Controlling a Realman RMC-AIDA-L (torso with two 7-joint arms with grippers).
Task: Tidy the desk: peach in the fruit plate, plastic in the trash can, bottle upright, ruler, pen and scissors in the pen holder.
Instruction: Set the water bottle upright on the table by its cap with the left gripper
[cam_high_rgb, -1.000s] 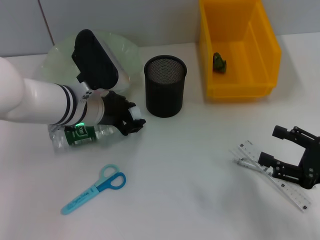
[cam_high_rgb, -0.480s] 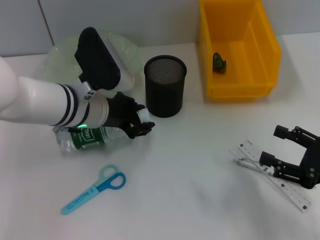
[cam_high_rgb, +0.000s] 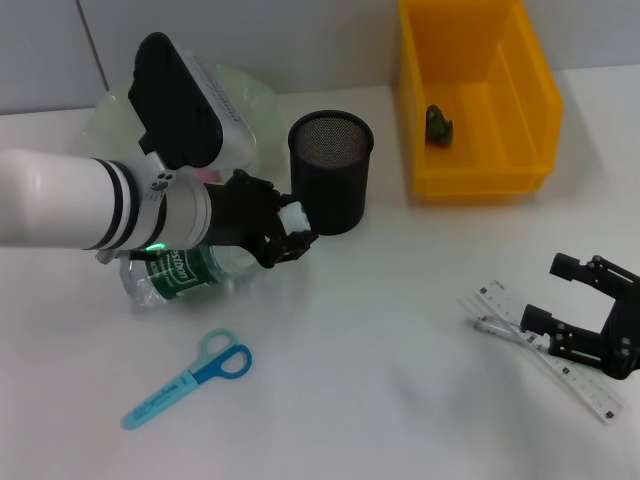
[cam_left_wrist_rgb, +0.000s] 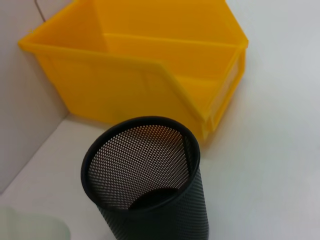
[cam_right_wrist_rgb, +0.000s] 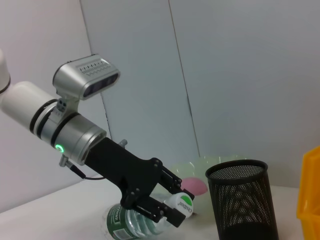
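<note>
My left gripper (cam_high_rgb: 286, 238) is shut on the neck of the clear bottle (cam_high_rgb: 178, 270) with a green label and holds its cap end raised, so the bottle tilts; the right wrist view shows this grip (cam_right_wrist_rgb: 167, 206). The black mesh pen holder (cam_high_rgb: 330, 172) stands just right of it. Blue scissors (cam_high_rgb: 188, 381) lie at the front left. My right gripper (cam_high_rgb: 550, 295) is open over the clear ruler (cam_high_rgb: 585, 385) and the pen (cam_high_rgb: 497, 329). The pink peach (cam_right_wrist_rgb: 193, 186) lies in the green fruit plate (cam_high_rgb: 255, 100). Green plastic (cam_high_rgb: 438, 123) lies in the yellow bin (cam_high_rgb: 478, 160).
The left wrist view shows the pen holder (cam_left_wrist_rgb: 145, 185) close by, with the yellow bin (cam_left_wrist_rgb: 150, 75) behind it against the wall. The bottle's base rests on the white table (cam_high_rgb: 380, 330) beside the plate.
My left gripper has moved right and up with the bottle's neck, toward the pen holder. The bottle has tilted up from lying flat. The right arm has not moved.
</note>
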